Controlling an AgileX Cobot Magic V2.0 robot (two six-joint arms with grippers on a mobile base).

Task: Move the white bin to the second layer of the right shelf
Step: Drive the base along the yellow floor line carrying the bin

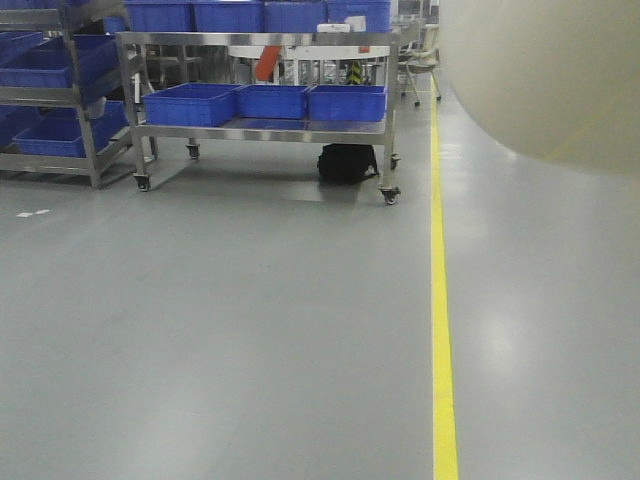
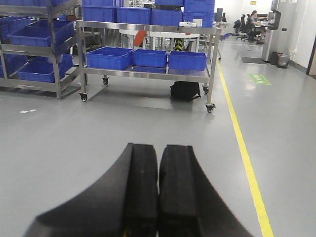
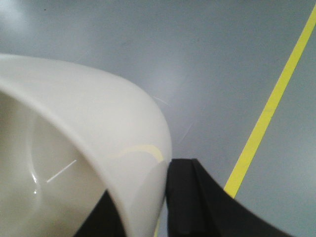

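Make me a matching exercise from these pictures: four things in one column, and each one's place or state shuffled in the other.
1. white bin
2. left gripper
3. black bag
4. row of three blue crates

A. on the steel cart's lower shelf
B. shut, holding nothing
C. on the floor under the cart
D. wall pinched by the right gripper

Pairs: 1-D, 2-B, 3-C, 4-A

A warehouse floor: wheeled steel carts (image 2: pixel 148 74) of blue crates (image 2: pixel 109 58), yellow floor line (image 2: pixel 247 163).

Ahead of me: glossy grey floor (image 1: pixel 220 330), yellow line (image 1: pixel 441 300), wheeled steel cart (image 1: pixel 250 40) holding blue crates (image 1: pixel 272 100); black bag (image 1: pixel 347 163) beneath.
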